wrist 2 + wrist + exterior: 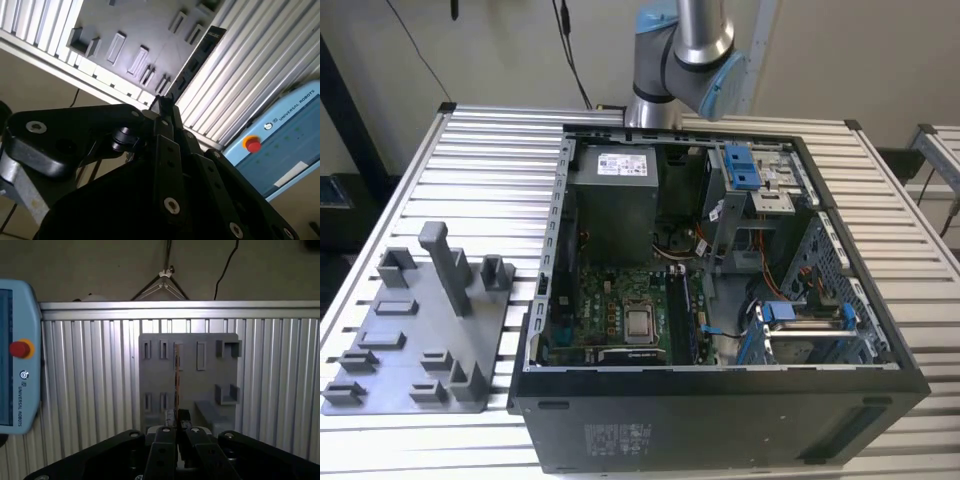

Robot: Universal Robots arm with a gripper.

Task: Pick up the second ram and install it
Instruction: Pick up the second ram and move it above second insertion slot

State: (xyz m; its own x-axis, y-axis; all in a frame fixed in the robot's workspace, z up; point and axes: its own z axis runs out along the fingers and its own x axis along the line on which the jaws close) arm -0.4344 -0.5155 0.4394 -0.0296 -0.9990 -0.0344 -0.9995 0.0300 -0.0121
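Note:
My gripper [176, 416] is shut on the second ram [176, 380], a thin strip seen edge-on that sticks out beyond the fingertips. In the second wrist view the same dark board [197, 55] runs out from the gripper [162, 102] as a slim black bar. Both wrist views show it held in the air above the grey fixture plate [192, 385] on the slatted table. In the exterior view the open computer case [720, 405] lies on the table with its motherboard [620, 310] exposed, and the arm's elbow [685, 50] stands behind it.
The grey fixture plate [410, 330] with upright holders lies at the exterior view's left of the case. Blue drive-bay clips [745, 165] and cables sit inside the case. A teach pendant [15, 355] with a red button rests on the table's edge.

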